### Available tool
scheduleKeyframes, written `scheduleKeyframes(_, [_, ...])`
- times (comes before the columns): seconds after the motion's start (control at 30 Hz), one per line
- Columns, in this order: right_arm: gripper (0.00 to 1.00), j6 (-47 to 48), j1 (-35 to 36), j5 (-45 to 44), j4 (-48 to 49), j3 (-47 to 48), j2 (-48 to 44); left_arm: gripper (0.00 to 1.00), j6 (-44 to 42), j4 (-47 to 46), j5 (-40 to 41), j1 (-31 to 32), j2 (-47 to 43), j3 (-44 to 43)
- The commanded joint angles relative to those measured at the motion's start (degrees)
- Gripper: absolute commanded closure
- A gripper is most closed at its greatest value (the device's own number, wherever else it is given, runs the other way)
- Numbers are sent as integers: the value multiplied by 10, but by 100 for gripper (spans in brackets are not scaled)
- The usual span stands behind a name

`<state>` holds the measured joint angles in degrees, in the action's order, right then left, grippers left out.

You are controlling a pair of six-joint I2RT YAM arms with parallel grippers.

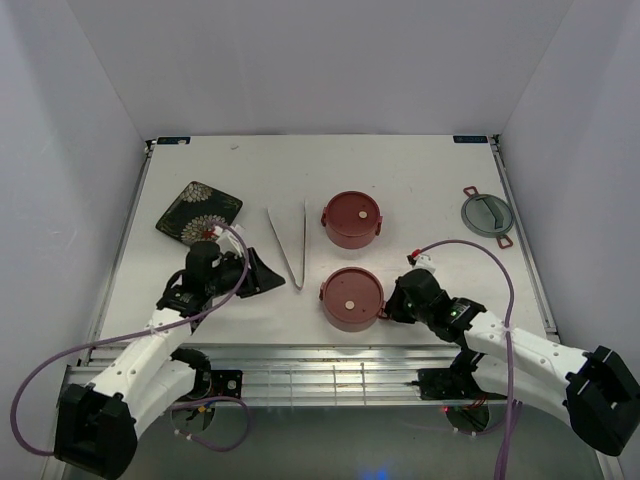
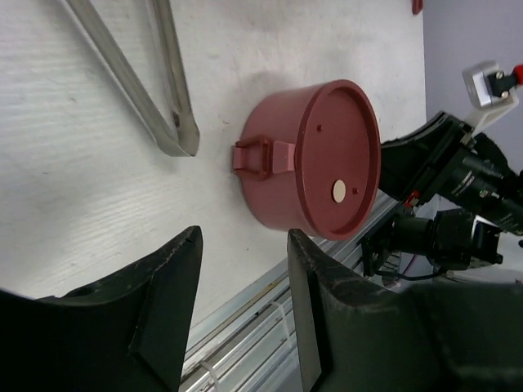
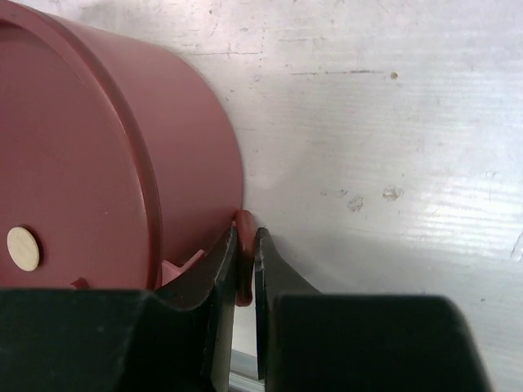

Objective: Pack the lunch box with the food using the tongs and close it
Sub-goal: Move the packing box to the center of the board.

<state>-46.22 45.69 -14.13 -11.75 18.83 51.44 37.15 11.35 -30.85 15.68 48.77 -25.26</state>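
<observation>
The lunch box stands as two separate dusty-red tiers, each with its flat lid on: a far tier [image 1: 352,219] and a near tier [image 1: 352,298]. My right gripper [image 1: 384,309] is shut on the near tier's right side handle [image 3: 243,260], which sits pinched between the fingers beside the tier's wall [image 3: 106,155]. The silver tongs [image 1: 290,240] lie flat in a V, left of the tiers. My left gripper [image 1: 268,275] is open and empty, just left of the tongs' joined end [image 2: 181,139], facing the near tier [image 2: 315,155]. The food is out of view.
A dark square floral plate [image 1: 199,212] lies at the left, behind my left arm. A grey round lid with a handle [image 1: 486,213] rests at the far right. The table's metal front rail [image 1: 320,360] runs just in front of the near tier.
</observation>
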Motion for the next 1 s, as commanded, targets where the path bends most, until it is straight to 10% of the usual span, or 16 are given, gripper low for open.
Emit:
scheduleKeyframes(0.0, [92, 113, -28, 34, 1, -16, 11, 44, 28, -78, 71, 61, 5, 11])
scheduleKeyframes(0.97, [92, 193, -111, 171, 88, 20, 111, 43, 20, -243, 208, 253, 177, 70])
